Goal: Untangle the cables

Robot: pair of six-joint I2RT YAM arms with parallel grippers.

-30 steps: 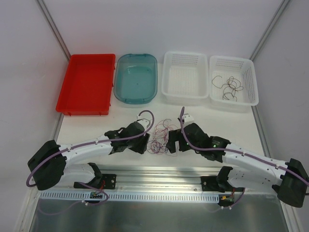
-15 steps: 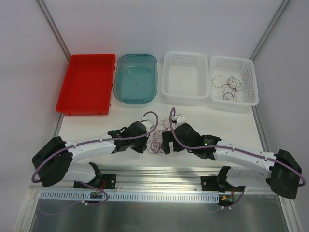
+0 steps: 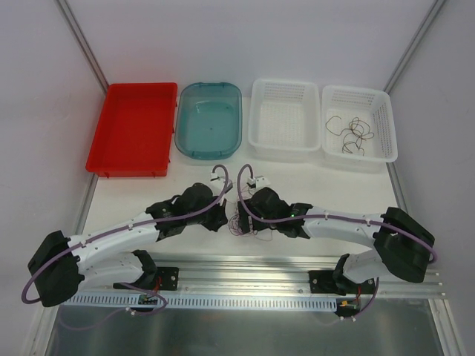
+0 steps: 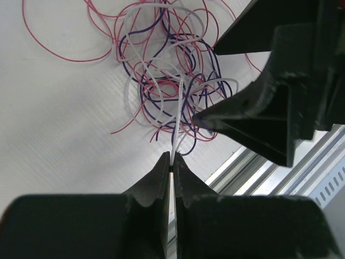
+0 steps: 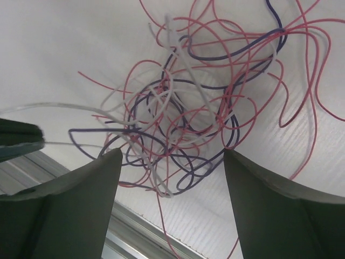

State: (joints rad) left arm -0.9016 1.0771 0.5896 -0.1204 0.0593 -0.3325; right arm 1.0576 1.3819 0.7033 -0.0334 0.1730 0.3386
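Presently the left gripper [image 4: 171, 161] pinches one white strand [image 4: 177, 121] between closed tips, the cables [image 4: 172, 70] clumped just ahead of them. The right gripper [image 5: 172, 156] stands wide, its jaws flanking the same clump.

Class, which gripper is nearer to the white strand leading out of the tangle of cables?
Left. The left gripper is shut on the white strand, pinching it. The right gripper is open beside it, over the tangle of cables, gripping nothing.
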